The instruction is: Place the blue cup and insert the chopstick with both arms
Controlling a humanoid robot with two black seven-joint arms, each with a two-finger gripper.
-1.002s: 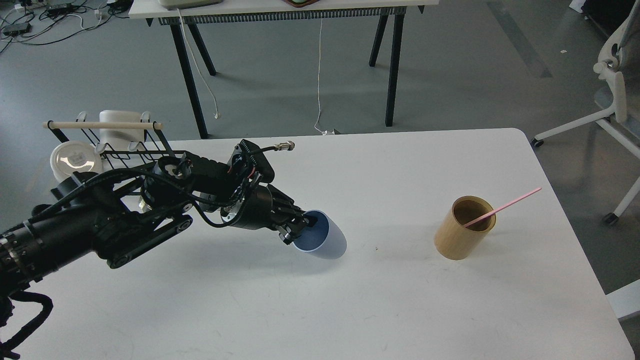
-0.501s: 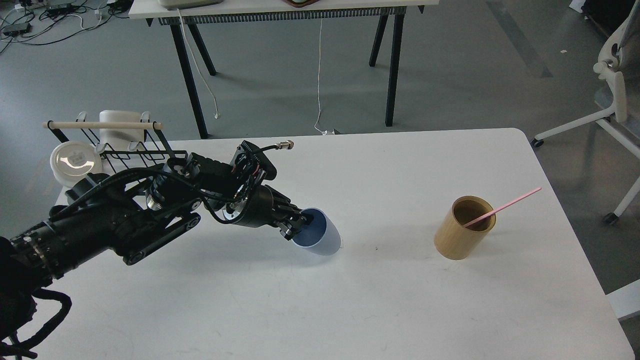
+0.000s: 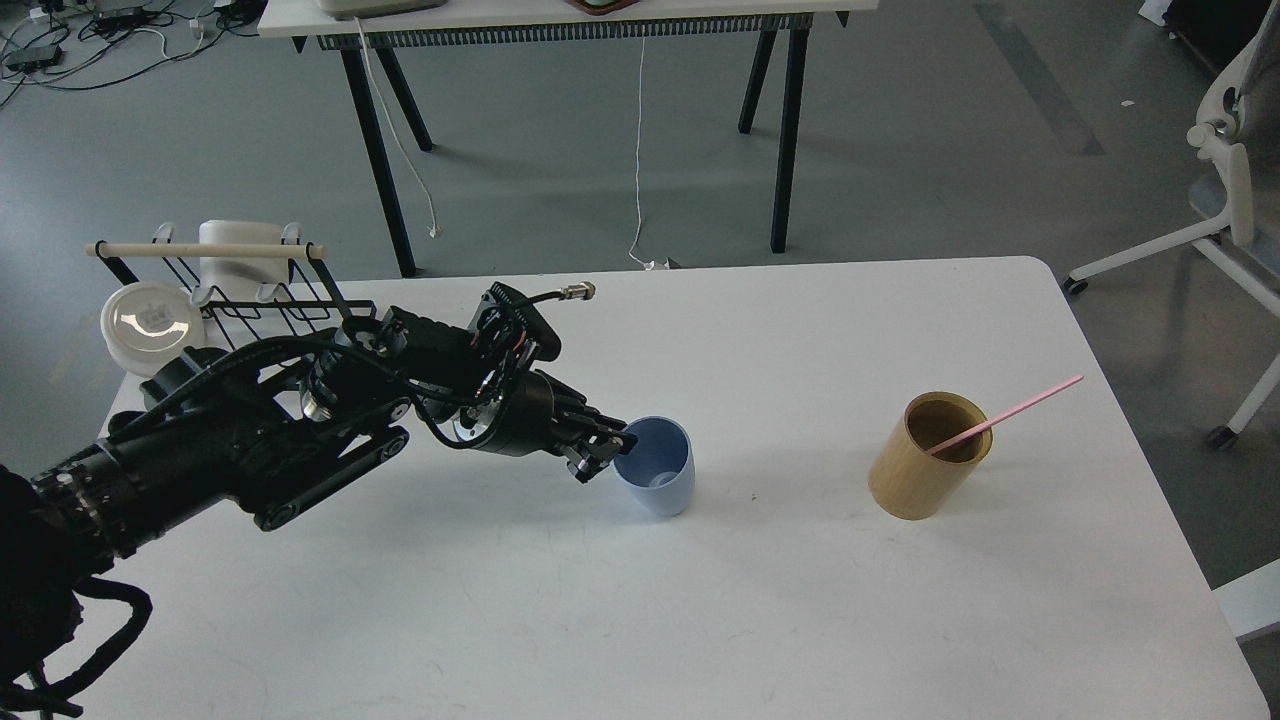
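The pale blue cup (image 3: 657,478) stands upright on the white table (image 3: 780,600), left of centre. My left gripper (image 3: 605,452) comes in from the left and lies right at the cup's left rim. Its fingers look spread, the upper fingertip (image 3: 624,437) touches the rim, and the cup stands on its own. The pink chopstick (image 3: 1010,412) leans in the tan wooden holder (image 3: 920,475) at the right, with its top end pointing up and right. My right arm is out of view.
A black wire rack (image 3: 250,295) with a pale wooden dowel (image 3: 200,250) stands at the table's back left corner, with white dishes (image 3: 150,320) in it. A white chair (image 3: 1230,200) stands off the table at the right. Another table stands behind.
The cup was tilted on its side in the left gripper's grip; now it stands upright on the table. The gripper's fingers have spread and sit at its left rim. The holder and chopstick have not moved.
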